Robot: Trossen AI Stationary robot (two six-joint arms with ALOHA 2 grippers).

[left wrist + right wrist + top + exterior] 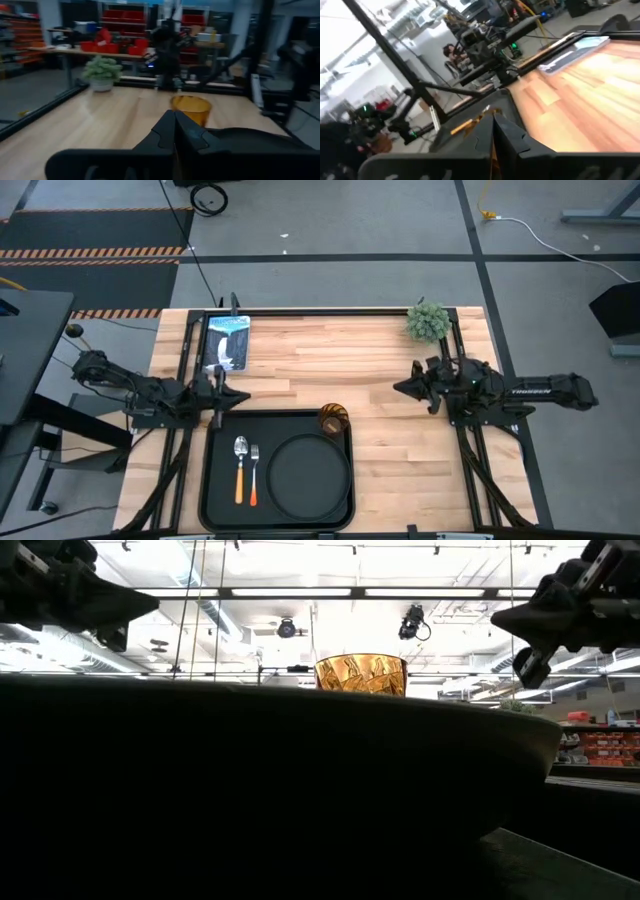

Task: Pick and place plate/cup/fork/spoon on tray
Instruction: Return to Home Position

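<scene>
The black tray (215,480) lies at the table's near edge. On it lie the round black plate (308,474), the spoon (240,468) and the fork (253,474), side by side, orange handles toward the near edge. The amber cup (333,419) stands upright in the tray's far right corner; it also shows in the low view (361,673) and left wrist view (191,107). My left gripper (240,395) is shut and empty above the tray's far left corner. My right gripper (400,388) is shut and empty above the table's right part.
A small potted plant (428,321) stands at the table's far right corner. A picture card (226,340) lies at the far left. Bare wood lies between the two arms and to the right of the tray.
</scene>
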